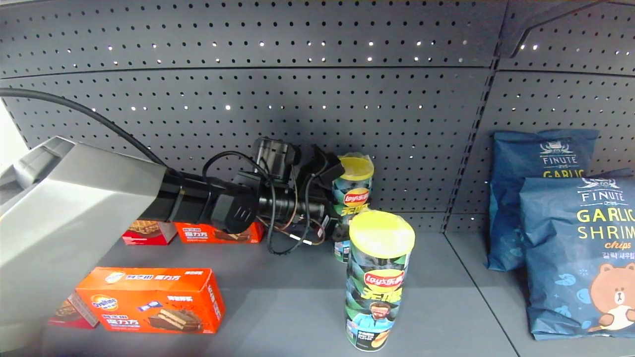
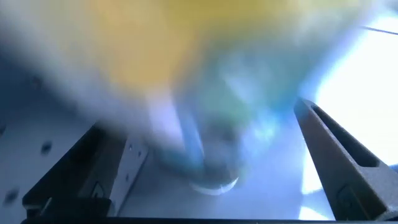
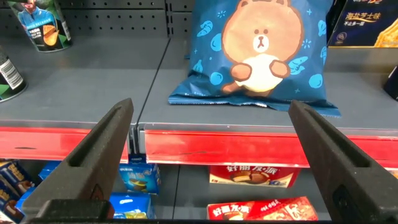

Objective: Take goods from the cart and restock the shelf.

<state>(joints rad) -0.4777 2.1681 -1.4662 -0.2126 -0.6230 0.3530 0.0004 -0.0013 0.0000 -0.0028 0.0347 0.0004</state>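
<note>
Front can (image 1: 379, 277) blocks rear can (image 1: 353, 196), gap leftward

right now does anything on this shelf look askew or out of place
Only one small thing: a red box sits crooked against the left end of the front orange box, angled rather than lined up with it. The front chip can stands upright on the shelf. Nothing looks spilled or damaged.

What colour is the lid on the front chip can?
Yellow. The lid on the front can shows best in the head view.
</note>
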